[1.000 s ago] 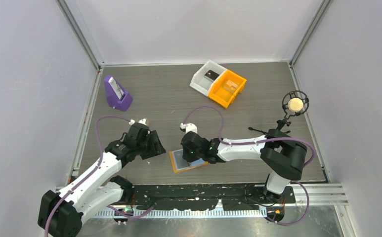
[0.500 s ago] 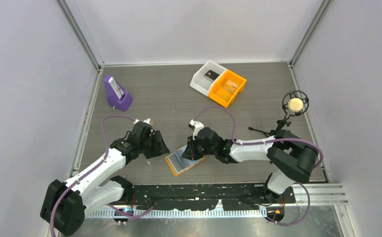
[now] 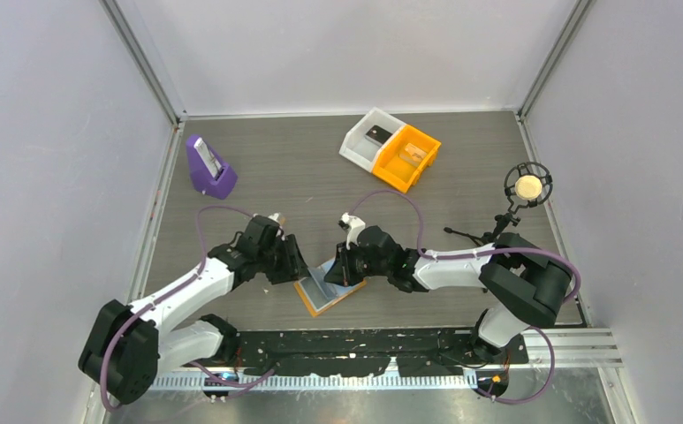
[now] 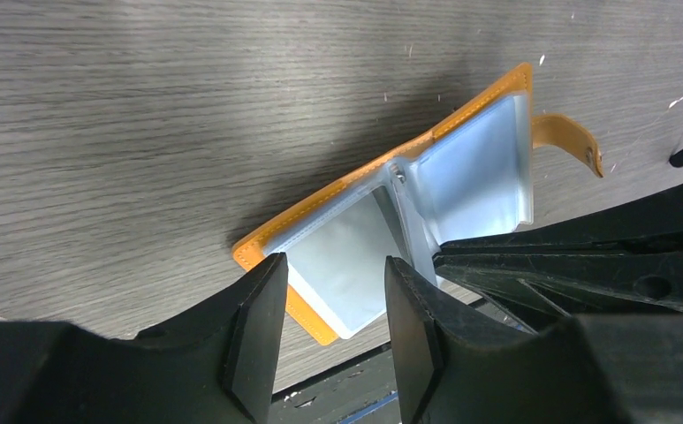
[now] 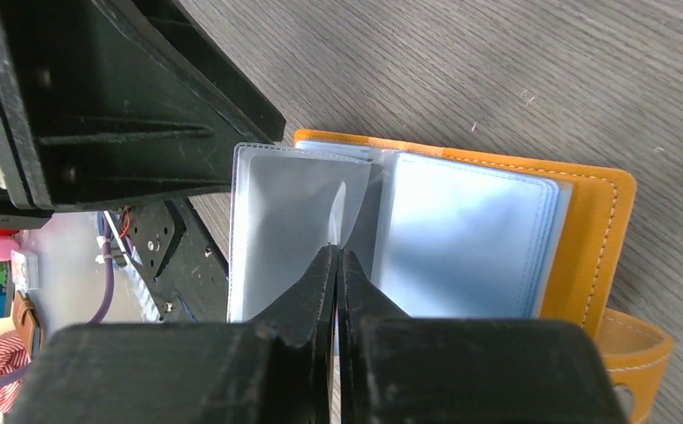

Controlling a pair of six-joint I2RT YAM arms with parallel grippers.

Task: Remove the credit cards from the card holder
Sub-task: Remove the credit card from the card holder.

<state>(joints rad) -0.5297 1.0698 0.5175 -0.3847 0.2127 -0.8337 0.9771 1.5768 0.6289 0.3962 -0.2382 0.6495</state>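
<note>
The orange card holder (image 3: 318, 299) lies open on the table near the front edge, its light blue sleeves facing up (image 4: 342, 261). One sleeve (image 5: 289, 212) stands lifted off the others. My right gripper (image 3: 339, 270) is shut, its tips (image 5: 336, 258) pinching that lifted sleeve. My left gripper (image 3: 299, 268) is open just left of the holder, and its fingers (image 4: 258, 327) straddle the near sleeve corner without touching it. The holder's strap (image 4: 572, 137) sticks out on the far side. I cannot make out any credit cards inside the frosted sleeves.
A white bin (image 3: 368, 137) and an orange bin (image 3: 410, 157) sit together at the back. A purple stand holding a phone (image 3: 209, 168) is at the back left. A microphone (image 3: 527, 185) stands on the right. The black rail (image 3: 364, 352) borders the table's near edge.
My left arm has reached rightward up to the holder with its jaws a little narrower. My right gripper has risen a little and lifted a sleeve, and the holder has turned slightly.
</note>
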